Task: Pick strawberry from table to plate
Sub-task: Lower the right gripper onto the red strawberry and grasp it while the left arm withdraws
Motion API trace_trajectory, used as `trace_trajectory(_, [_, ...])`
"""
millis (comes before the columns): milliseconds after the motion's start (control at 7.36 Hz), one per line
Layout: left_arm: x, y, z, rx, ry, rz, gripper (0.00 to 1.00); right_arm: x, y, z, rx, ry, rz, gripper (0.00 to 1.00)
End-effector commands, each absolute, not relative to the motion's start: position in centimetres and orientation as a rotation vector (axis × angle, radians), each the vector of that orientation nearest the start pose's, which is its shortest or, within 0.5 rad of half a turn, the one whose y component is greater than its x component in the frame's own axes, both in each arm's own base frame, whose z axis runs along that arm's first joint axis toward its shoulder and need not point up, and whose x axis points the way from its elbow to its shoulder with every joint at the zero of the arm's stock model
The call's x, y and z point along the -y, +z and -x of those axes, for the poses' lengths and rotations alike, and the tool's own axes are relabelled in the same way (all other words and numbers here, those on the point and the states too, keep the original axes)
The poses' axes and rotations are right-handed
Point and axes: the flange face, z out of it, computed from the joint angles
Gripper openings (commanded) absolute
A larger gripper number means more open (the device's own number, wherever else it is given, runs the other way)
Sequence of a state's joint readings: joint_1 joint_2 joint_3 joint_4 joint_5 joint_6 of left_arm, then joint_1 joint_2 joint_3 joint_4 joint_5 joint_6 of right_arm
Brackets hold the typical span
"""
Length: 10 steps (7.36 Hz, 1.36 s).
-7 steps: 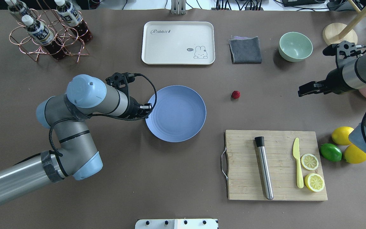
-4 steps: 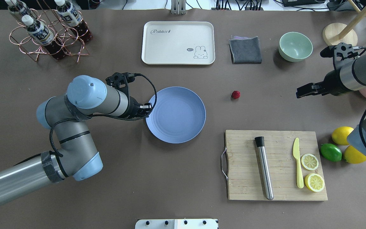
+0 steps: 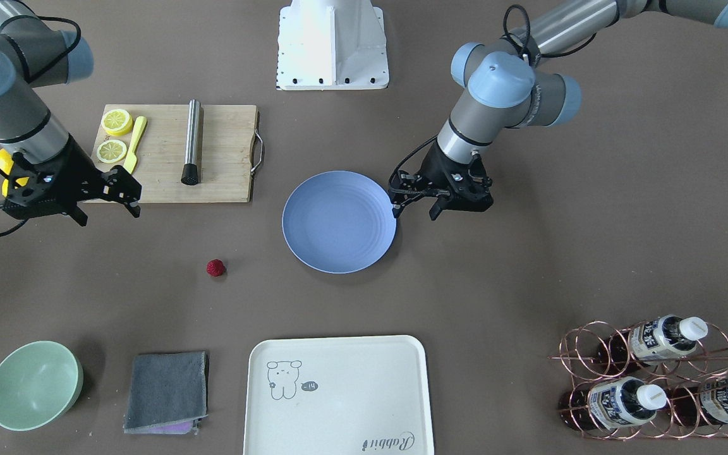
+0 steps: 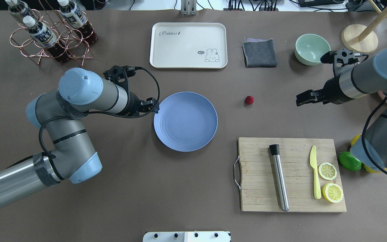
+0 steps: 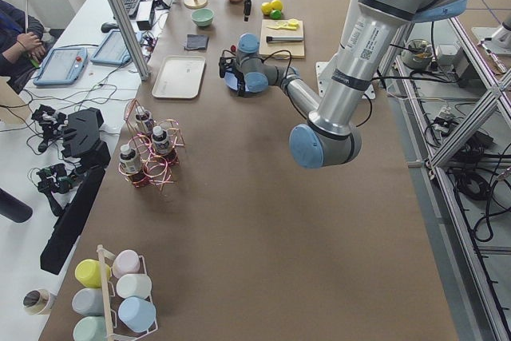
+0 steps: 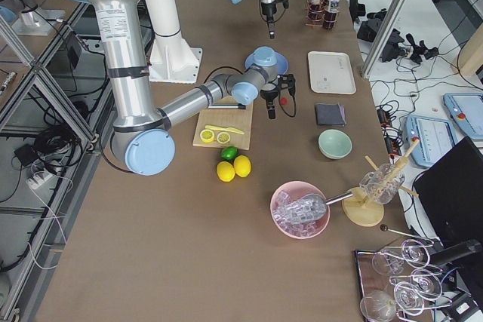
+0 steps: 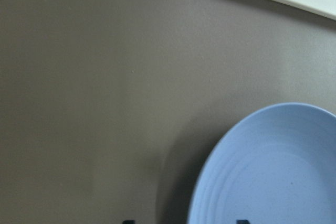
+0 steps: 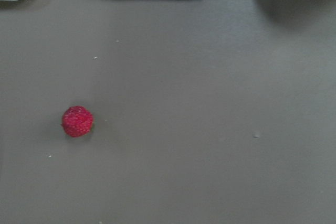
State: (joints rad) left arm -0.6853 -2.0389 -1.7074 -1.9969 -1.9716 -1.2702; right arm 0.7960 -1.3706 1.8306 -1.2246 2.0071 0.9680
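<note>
Matte grey-brown table (image 4: 180,188) spans the whole work area. The strawberry (image 4: 249,99) sits on bare tabletop, right of the plate (image 4: 185,121) and well apart from it, with nothing touching it. The plate is periwinkle blue and has nothing on it.

Left gripper (image 3: 413,215) hovers just beside the plate's rim on the side away from the berry, fingers spread, holding nothing. Right gripper (image 3: 109,217) hangs near the far-right corner of the cutting board (image 4: 257,174), some way right of the berry, fingers wide apart and holding nothing; its wrist cam shows the berry at lower left.

Far edge of the table, L to R: copper wire rack w/ bottles (image 4: 50,37), cream tray (image 4: 188,45), folded grey cloth (image 4: 259,53), mint bowl (image 4: 312,49). On the board: steel rod (image 4: 279,178), yellow knife (image 4: 314,171), two lemon halves (image 4: 327,170); a lime (image 4: 349,161) lies beside it.

Room – side views show aluminium framing, a white bench w/ tablets and a keyboard, cables, and a pink bowl (image 6: 300,209) of clear cubes. A person's sleeve (image 5: 16,33) shows at the bench edge.
</note>
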Motion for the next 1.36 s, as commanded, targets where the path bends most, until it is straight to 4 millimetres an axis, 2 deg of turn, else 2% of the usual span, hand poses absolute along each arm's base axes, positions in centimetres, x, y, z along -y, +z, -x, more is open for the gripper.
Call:
trace_trajectory(0, [49.3,29.6,-32.3,-0.951,-0.089,-0.172,0.98,46.1,33.6,40.2,0.833,0.041,-0.148,0.98])
trace_trajectory(136, [49.9,32.8,-26.0,-0.86,-0.049,-0.21,0.98,45.9,32.1,42.0,0.818,0.043,-0.144,0.98])
trace_trajectory(272, [49.9,38.4,-19.8,-0.8,0.053,-0.224,0.98,46.0,32.1,42.8,0.813,0.05,-0.133,0.98])
trace_trajectory(407, [50.9,42.9,-12.3,-0.782,0.115,-0.243,0.98,46.7,31.9,43.7,0.808,0.056,-0.127,0.96])
trace_trajectory(543, [51.5,47.4,-5.7,-0.777,0.174,-0.263,0.98,47.9,32.2,45.0,0.786,0.068,-0.132,0.9])
trace_trajectory(679, [52.3,51.1,-1.2,-0.769,0.204,-0.273,0.98,49.1,32.8,46.1,0.772,0.072,-0.129,0.85])
trace_trajectory(815, [52.5,53.8,2.0,-0.751,0.218,-0.28,0.98,51.2,32.9,46.0,0.757,0.077,-0.137,0.84])
trace_trajectory(1086, [52.4,54.4,3.0,-0.747,0.213,-0.284,0.98,54.5,33.5,46.7,0.719,0.041,-0.148,0.84])
trace_trajectory(1222, [51.4,55.3,3.3,-0.746,0.207,-0.274,0.98,55.1,33.3,47.2,0.715,0.041,-0.146,0.84])
